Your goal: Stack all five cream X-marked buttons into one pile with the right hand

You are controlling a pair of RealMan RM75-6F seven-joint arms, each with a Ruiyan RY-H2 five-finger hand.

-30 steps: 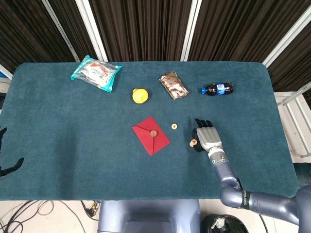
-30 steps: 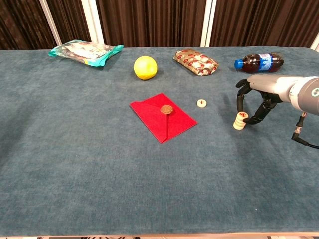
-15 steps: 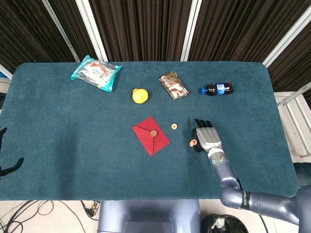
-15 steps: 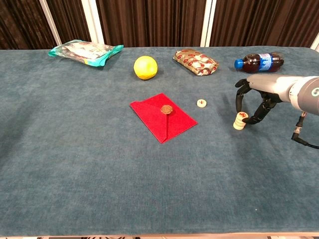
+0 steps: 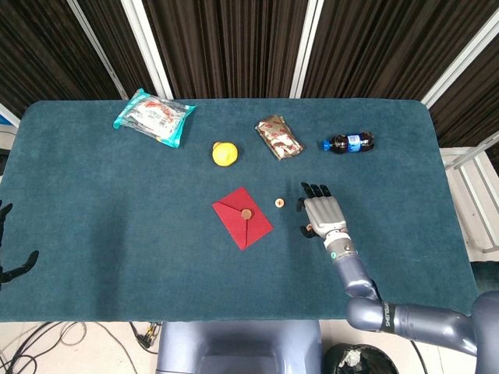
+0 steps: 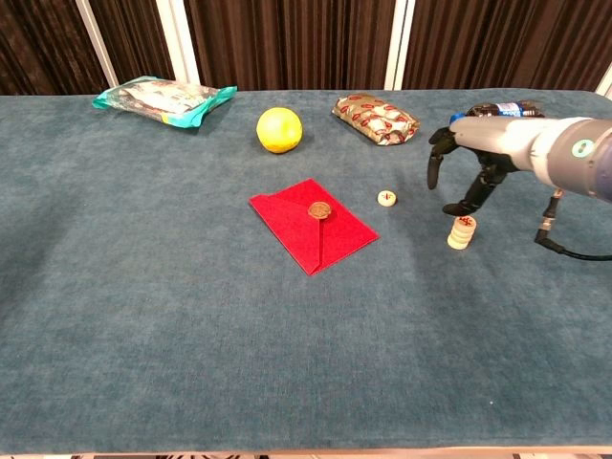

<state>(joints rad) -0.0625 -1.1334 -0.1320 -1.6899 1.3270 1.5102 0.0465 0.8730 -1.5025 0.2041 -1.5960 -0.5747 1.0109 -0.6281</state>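
A short pile of cream X-marked buttons (image 6: 462, 231) stands on the cloth right of the red envelope; in the head view the pile (image 5: 307, 227) peeks out beside my right hand. One lone cream button (image 6: 386, 198) (image 5: 279, 202) lies flat between the envelope and the pile. My right hand (image 6: 469, 158) (image 5: 321, 212) hovers above and just behind the pile, fingers spread and pointing down, holding nothing and touching nothing. My left hand (image 5: 9, 261) shows only as dark fingers, apart and empty, at the left edge of the head view.
A red envelope (image 6: 314, 224) with a brown round clasp lies mid-table. At the back are a lemon (image 6: 279, 129), a brown snack packet (image 6: 377, 119), a teal snack bag (image 6: 163, 99) and a lying cola bottle (image 5: 348, 143).
My right hand has let go of the pile, risen and shifted towards the lone button. The pile stays standing where it was.
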